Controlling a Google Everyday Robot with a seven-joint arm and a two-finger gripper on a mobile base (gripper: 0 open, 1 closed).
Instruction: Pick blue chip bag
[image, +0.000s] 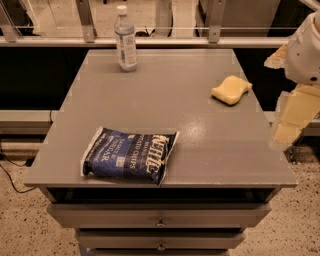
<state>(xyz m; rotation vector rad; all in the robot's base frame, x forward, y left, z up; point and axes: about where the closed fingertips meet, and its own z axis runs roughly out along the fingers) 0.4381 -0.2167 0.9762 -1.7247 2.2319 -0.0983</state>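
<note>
The blue chip bag (129, 155) lies flat on the grey table top (200, 145) near its front left edge. It is dark navy foil with white "Kettle" lettering and white crimped ends. My gripper (291, 119) hangs at the right edge of the view, beyond the table's right side and above floor level. It is far to the right of the bag and touches nothing.
A clear water bottle (125, 39) stands upright at the back left of the table. A yellow sponge (231, 89) lies at the back right, close to my arm. Drawers (160, 216) sit under the top. A rail (150, 41) runs behind the table.
</note>
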